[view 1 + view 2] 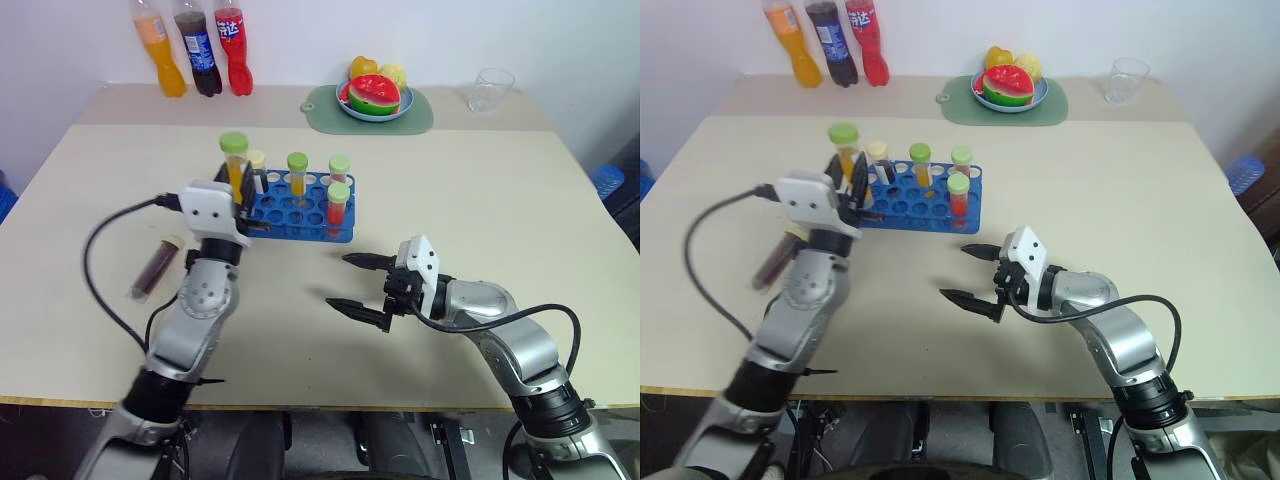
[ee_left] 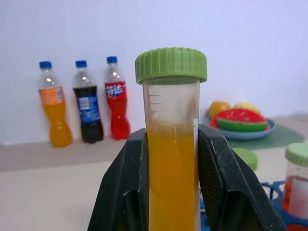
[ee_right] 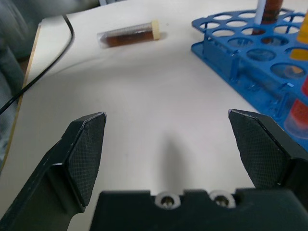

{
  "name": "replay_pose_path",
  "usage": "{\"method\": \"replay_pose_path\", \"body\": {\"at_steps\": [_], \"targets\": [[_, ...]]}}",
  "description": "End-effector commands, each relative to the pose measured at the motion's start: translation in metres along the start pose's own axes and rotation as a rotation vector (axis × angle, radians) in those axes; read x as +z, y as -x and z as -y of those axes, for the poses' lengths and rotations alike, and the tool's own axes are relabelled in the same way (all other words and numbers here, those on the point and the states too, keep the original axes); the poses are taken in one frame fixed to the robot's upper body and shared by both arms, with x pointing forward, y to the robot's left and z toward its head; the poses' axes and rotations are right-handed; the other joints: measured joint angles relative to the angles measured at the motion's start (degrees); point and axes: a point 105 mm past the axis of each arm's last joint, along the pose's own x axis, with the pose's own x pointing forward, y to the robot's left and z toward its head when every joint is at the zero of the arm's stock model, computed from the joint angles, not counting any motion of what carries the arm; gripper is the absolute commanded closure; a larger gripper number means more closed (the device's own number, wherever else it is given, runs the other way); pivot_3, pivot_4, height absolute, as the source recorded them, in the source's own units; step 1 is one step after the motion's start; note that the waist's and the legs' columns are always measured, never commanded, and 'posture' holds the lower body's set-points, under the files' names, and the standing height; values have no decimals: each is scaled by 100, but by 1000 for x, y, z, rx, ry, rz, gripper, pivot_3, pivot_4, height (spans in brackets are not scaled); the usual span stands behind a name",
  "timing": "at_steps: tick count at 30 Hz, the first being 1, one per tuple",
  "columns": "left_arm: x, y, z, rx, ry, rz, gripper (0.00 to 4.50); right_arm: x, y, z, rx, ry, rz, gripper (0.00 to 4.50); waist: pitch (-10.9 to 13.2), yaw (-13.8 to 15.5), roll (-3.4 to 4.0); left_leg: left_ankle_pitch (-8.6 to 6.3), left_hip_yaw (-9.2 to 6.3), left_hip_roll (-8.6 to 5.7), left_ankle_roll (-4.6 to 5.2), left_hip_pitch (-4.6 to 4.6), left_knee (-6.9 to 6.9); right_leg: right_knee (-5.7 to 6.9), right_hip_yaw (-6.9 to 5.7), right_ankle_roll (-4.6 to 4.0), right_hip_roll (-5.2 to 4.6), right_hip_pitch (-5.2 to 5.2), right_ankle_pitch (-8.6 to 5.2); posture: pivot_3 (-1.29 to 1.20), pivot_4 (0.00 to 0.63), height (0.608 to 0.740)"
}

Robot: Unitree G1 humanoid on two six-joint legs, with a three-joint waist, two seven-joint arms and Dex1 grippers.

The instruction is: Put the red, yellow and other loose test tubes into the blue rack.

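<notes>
Left eye view: left gripper (image 1: 238,190) jaws pinching yellow tube (image 1: 235,163) upright just beside blue rack (image 1: 300,207), right gripper (image 1: 366,289) jaws spread, brown tube (image 1: 157,268) lying flat on desk (image 1: 480,190), nearer left arm.

Bare table (image 1: 470,190) between my right gripper (image 1: 362,290) and the blue rack (image 1: 300,212), clear approach from the near edge. Rack's right end is crowded with upright tubes (image 1: 338,205); its near middle holes are free. A dark tube (image 1: 157,267) lies loose toward the table's left edge.
</notes>
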Motion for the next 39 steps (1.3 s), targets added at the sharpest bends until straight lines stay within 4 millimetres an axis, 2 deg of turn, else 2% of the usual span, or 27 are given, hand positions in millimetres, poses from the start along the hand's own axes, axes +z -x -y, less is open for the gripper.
{"method": "replay_pose_path", "body": {"at_steps": [1, 7, 11, 19, 29, 33, 39], "targets": [[2, -2, 7, -29, -4, 87, 3695, 14, 1, 3, -21, 43, 46, 0, 0, 2, 0, 0, 0, 0, 0, 0, 0, 1, 0, 0, 0, 0, 0, 0, 150, 734], [-13, -6, 19, -49, 57, 108, 3695, 15, 2, 1, -25, 44, 48, 0, 0, 5, 0, -1, -1, 0, 2, 0, 2, 2, 0, 1, -1, 0, 1, 0, 150, 734], [-22, -15, 31, -75, 68, 116, 3695, 16, 3, 1, -25, 41, 51, 0, 0, 11, 0, -1, -1, 0, 2, 0, 3, 2, -1, 2, 0, 1, 1, 0, 150, 734], [-31, -25, 36, -69, 94, 110, 3695, 17, 2, 0, -26, 39, 50, 0, 0, 0, 0, -3, -1, 0, 7, 1, 4, 2, -1, 4, 0, 1, 2, 0, 150, 734], [-34, -20, 45, -109, 152, 102, 3695, 15, 3, 0, -28, 31, 47, 0, 0, 6, 0, -3, -3, 0, 7, 0, 4, 2, -1, 4, 0, 1, 2, 0, 150, 734], [-32, -19, 57, -171, 215, 99, 3695, 15, 2, -1, -24, 27, 48, 0, 0, 5, 0, -3, -3, 0, 7, 1, 4, 3, -1, 4, 0, 1, 2, 0, 150, 734], [-39, -16, 61, -188, 203, 67, 3695, 15, 1, -1, -22, 25, 51, 0, 0, 5, 0, -3, -3, 0, 7, 1, 4, 3, -1, 4, 0, 1, 2, 0, 150, 734]]}}
